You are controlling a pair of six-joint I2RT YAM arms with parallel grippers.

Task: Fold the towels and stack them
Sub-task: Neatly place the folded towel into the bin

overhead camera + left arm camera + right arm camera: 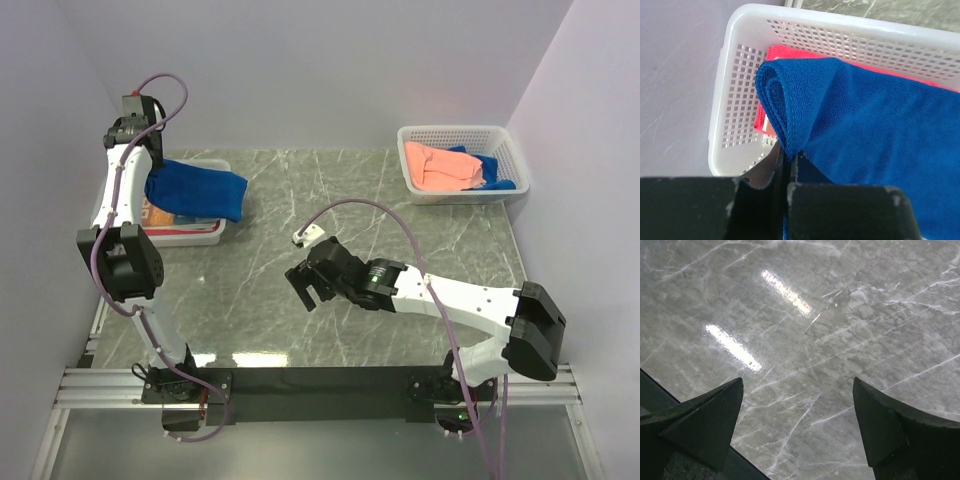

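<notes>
Stacking step in hand: the folded deep blue towel (865, 130) sags across the left basket (740, 100), above a pink-red towel (785, 50), one folded edge pinched by the left jaws. Right jaws stand spread, holding nothing, over the counter (330, 200). Next move likely calls for lowering and releasing squarely; salmon-peach towel (440, 165) lies in the right basket (455, 133).

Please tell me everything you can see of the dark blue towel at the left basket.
The deep blue towel is soft, terry-like cloth with a stitched hem, folded into several layers. The shut fingers of the left gripper pinch one folded corner. It stretches across the white mesh basket, above a pink-red towel inside; its far end reaches past the basket's rim.
</notes>
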